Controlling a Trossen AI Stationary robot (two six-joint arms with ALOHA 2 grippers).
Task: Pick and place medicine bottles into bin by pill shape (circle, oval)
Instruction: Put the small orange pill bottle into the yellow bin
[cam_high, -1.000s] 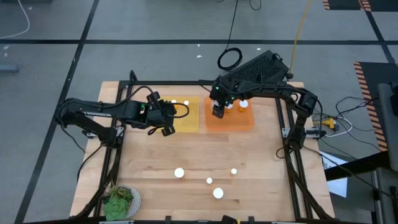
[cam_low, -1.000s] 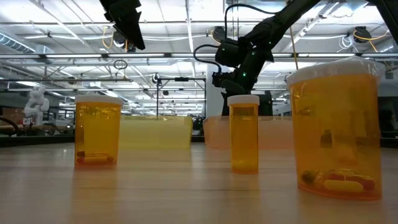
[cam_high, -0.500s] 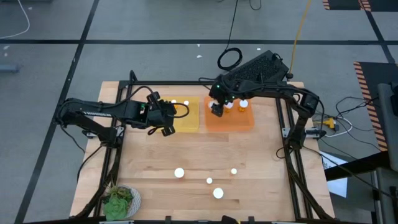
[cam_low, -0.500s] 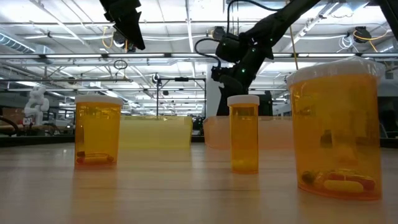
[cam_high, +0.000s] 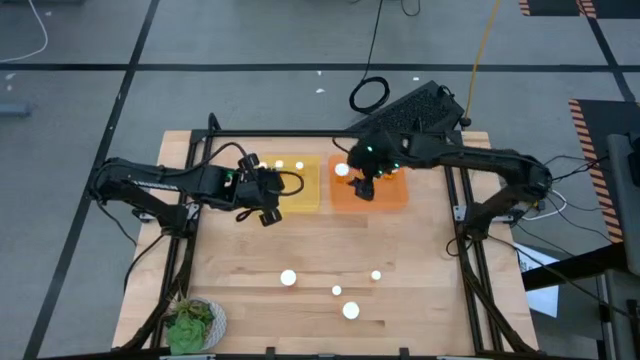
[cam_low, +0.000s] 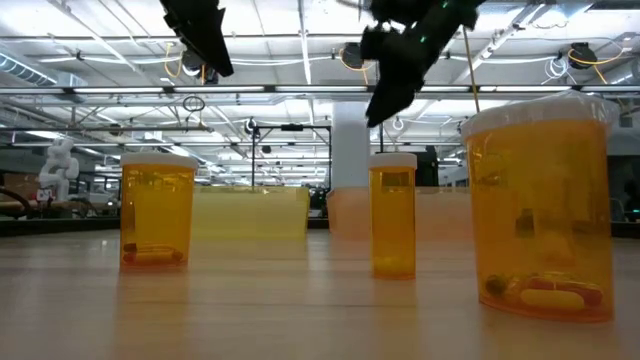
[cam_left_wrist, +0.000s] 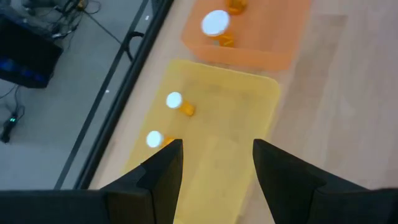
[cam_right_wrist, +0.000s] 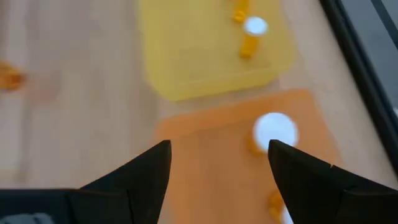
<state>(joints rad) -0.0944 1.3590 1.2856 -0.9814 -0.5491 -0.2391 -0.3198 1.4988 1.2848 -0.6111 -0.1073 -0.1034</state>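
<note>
- Your right gripper (cam_high: 364, 186) hangs over the orange bin (cam_high: 394, 196) at the far side of the table (cam_high: 400, 260); its fingers (cam_right_wrist: 140, 180) are spread apart with nothing between them.
- Below it in the right wrist view stands a wide-capped bottle (cam_right_wrist: 274, 132) inside the orange bin — the same white cap shows in the high view near the bin's left edge (cam_high: 342, 170).
- Your left gripper (cam_high: 268, 209) sits at the near edge of the yellow bin (cam_high: 306, 196), released and empty, its fingers (cam_left_wrist: 163, 177) parted over the bin's floor.
- The yellow bin holds three narrow-capped bottles (cam_left_wrist: 176, 103), all near its far wall.
- Four medicine bottles remain out on the bare wood, well apart from both bins: one at the left (cam_high: 288, 278), a small one at the right (cam_high: 376, 275), another small one between them (cam_high: 337, 291), and a wide-capped one nearest the front edge (cam_high: 351, 310).
- From the low view, three of them stand upright — the big one at the right (cam_low: 540, 205) shows oval capsules at its bottom.
- A green leafy object (cam_high: 192, 324) rests at the table's front left corner.
</note>
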